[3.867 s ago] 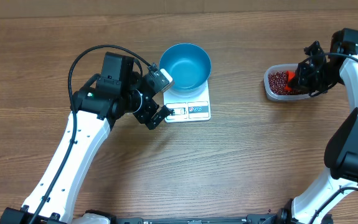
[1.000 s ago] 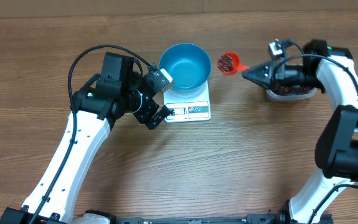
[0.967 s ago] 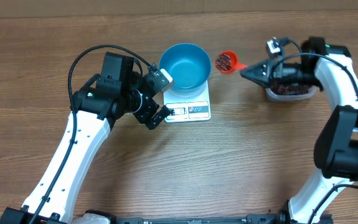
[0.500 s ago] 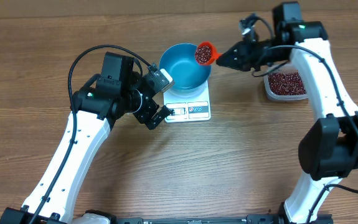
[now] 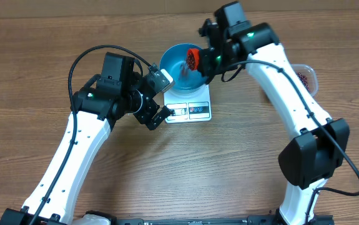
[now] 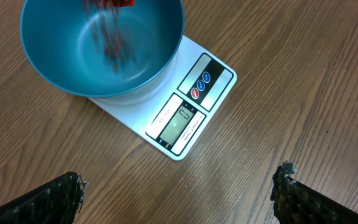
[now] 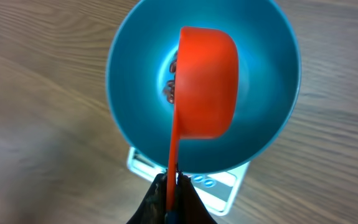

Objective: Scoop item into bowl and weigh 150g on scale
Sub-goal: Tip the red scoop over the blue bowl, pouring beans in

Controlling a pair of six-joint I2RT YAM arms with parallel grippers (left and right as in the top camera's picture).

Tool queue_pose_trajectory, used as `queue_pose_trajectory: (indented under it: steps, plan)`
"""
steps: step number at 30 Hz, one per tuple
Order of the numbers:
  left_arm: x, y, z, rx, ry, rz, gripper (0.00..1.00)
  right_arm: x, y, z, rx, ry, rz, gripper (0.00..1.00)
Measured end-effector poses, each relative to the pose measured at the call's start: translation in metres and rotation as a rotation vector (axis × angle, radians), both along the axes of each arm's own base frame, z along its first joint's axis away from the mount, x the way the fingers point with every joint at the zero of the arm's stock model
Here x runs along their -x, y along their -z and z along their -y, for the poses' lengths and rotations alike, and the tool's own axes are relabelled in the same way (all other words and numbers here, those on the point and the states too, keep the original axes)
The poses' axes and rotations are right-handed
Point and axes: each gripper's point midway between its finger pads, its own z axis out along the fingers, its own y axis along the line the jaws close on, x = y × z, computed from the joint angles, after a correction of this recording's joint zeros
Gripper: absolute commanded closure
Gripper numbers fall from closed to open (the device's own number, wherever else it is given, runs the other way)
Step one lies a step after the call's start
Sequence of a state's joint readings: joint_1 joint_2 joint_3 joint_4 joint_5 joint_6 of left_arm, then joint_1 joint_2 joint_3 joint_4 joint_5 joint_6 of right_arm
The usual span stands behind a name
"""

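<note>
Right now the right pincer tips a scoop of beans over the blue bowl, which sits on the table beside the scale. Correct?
Not quite: the bowl sits on the scale, not beside it, as the left wrist view shows. The right pincer does tip the scoop of beans over the bowl.

bowl (image 7: 259, 74) mouth: orange scoop (image 7: 207, 81) over it | scale (image 6: 191, 106) front: bare table (image 5: 229, 162) | scale's left: left hand (image 5: 162, 97)

table (image 5: 241, 162) | wooden | on it: scale (image 5: 191, 110), clear tub (image 5: 310, 70)
</note>
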State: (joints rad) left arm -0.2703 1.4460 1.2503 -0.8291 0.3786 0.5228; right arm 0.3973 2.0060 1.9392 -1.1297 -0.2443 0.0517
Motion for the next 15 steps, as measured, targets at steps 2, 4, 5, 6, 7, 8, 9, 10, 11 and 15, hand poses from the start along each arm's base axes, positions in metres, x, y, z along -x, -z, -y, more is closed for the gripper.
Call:
queue_pose_trajectory:
  steps: [2,4,5,6,7,8,9,10,11,15]
  plan:
    - [-0.0001,0.0,0.0,0.0,0.0,0.0,0.01,-0.0011,0.0011,-0.0029,0.061,-0.003,0.039,0.96]
    - [0.0,0.0,0.0,0.0,0.0,0.0,0.0,-0.0009,0.0018,-0.0048,0.108,-0.009,0.066,0.96]
    - [0.0001,0.0,0.0,0.0,0.0,0.0,0.0,-0.0007,0.0023,-0.0057,0.136,-0.011,0.081,0.96]
    - [0.0,0.0,0.0,0.0,0.0,0.0,0.0,-0.0006,0.0026,-0.006,0.159,-0.014,0.094,0.96]
    - [0.0,0.0,0.0,0.0,0.0,0.0,0.0,-0.0002,0.0029,-0.0067,0.183,-0.016,0.106,0.96]
    - [0.0001,0.0,0.0,0.0,0.0,0.0,0.01,0.0002,0.003,-0.0075,0.211,-0.02,0.122,0.96]
    - [-0.0001,0.0,0.0,0.0,0.0,0.0,0.0,0.0003,0.003,-0.0077,0.223,-0.02,0.128,0.96]
    - [0.0001,0.0,0.0,0.0,0.0,0.0,0.01,0.0005,0.0029,-0.008,0.245,-0.022,0.141,0.96]
    - [-0.0001,0.0,0.0,0.0,0.0,0.0,0.01,0.001,0.0028,-0.0087,0.26,-0.024,0.149,0.96]
    - [0.0,0.0,0.0,0.0,0.0,0.0,0.01,0.0015,0.002,-0.0099,0.31,-0.032,0.179,0.96]
